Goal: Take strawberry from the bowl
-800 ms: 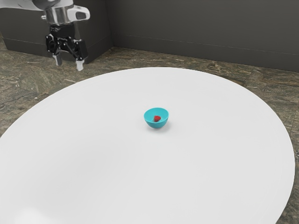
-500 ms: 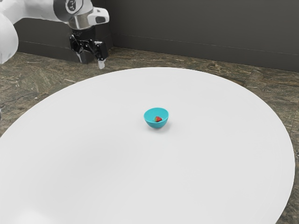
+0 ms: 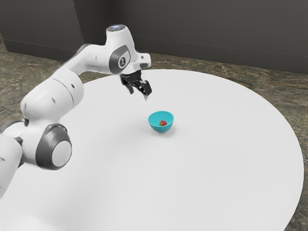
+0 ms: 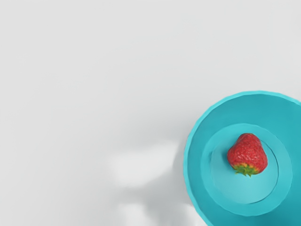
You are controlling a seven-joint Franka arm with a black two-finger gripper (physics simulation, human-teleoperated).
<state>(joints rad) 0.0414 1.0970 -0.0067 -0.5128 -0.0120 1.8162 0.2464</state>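
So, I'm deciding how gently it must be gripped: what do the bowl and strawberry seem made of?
The bowl looks like smooth, lightly glossy turquoise plastic, though glazed ceramic is possible: even colour, soft sheen. The strawberry looks like real fruit or a moulded copy: dimpled red skin, small highlights, green leafy cap.

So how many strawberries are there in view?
1: the strawberry lies on its side inside the turquoise bowl, on the bowl's flat bottom.

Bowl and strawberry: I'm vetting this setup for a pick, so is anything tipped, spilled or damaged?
Nothing stands out: the turquoise bowl sits upright on the white table, and the strawberry lies inside it, looking whole, green leaves attached.
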